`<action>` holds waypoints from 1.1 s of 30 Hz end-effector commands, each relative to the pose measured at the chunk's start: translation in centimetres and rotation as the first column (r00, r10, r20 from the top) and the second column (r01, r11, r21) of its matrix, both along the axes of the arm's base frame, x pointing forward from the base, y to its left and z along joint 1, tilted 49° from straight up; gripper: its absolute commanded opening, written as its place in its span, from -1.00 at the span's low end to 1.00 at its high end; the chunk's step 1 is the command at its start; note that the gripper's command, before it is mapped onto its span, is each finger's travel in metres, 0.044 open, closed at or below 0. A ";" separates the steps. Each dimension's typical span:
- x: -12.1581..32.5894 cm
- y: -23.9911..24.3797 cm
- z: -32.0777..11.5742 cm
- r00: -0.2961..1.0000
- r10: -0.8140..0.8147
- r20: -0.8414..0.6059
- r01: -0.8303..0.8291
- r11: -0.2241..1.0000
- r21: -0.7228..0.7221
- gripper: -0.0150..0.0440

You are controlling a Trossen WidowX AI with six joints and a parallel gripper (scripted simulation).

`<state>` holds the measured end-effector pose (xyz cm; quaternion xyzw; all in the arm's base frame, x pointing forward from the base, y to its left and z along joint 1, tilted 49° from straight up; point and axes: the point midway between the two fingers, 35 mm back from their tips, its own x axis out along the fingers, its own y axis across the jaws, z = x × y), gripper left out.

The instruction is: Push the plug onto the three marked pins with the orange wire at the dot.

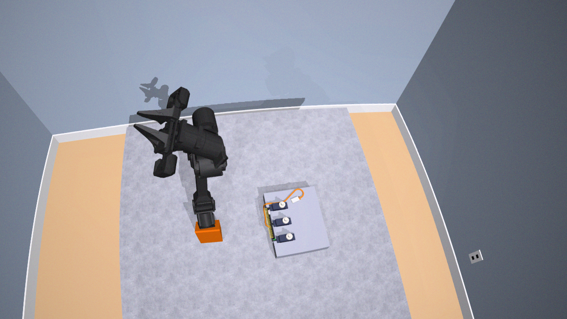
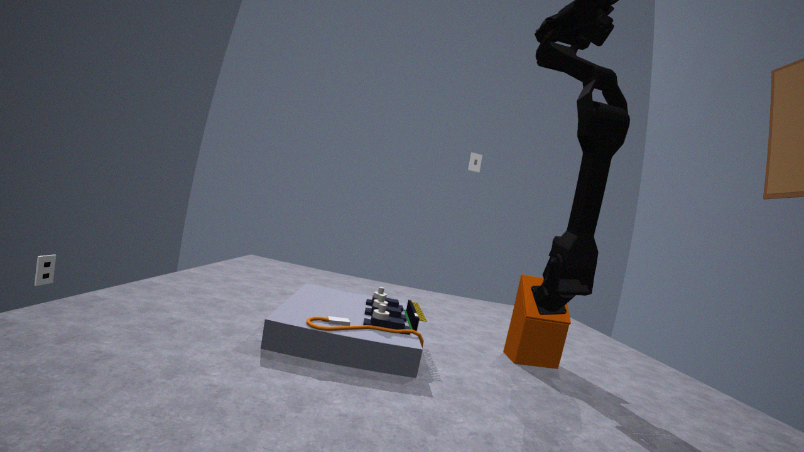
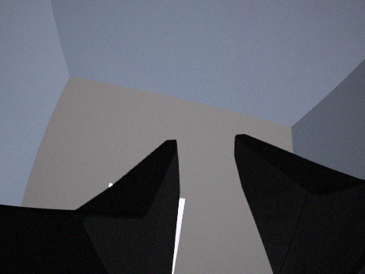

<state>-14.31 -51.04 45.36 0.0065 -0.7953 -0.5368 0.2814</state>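
Note:
My gripper (image 1: 136,119) (image 3: 206,148) is high above the table, partly open and empty, its fingers pointing away from the holder. In the exterior view it is partly cut off at the top. The white plug (image 1: 295,199) (image 2: 338,321) lies on top of the grey holder (image 1: 309,226) (image 2: 337,348), near one end. The orange lead (image 1: 264,217) (image 2: 365,328) loops from it past the servos and over the pin-side edge. The yellow pin row (image 1: 269,226) (image 2: 419,312) sticks out sideways. The coloured band and dot, and the plug's holes, are too small to make out.
Three dark servos with white hubs stand in a row on the holder, the nearest to the plug being one servo (image 1: 279,206). The orange base block (image 1: 210,235) (image 2: 536,343) of the arm stands beside the holder's pin side. Walls surround the table.

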 end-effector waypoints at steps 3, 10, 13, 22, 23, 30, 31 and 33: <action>3.8 -0.2 1.2 0.996 0.075 -0.051 -0.071 0.995 0.075 -0.10; 7.9 -0.2 1.9 0.982 0.160 -0.100 -0.143 0.978 0.152 -0.10; 9.7 -0.1 2.2 0.973 0.196 -0.121 -0.172 0.968 0.185 -0.10; 14.7 0.6 2.8 0.935 0.304 -0.182 -0.247 0.927 0.283 -0.10; 15.3 0.7 2.9 0.930 0.317 -0.188 -0.255 0.922 0.293 -0.10; 19.1 1.7 3.3 0.885 0.402 -0.235 -0.304 0.881 0.362 -0.10; 19.7 1.8 3.3 0.877 0.415 -0.241 -0.311 0.875 0.372 -0.10; 20.3 2.1 3.4 0.867 0.427 -0.256 -0.314 0.868 0.386 -0.10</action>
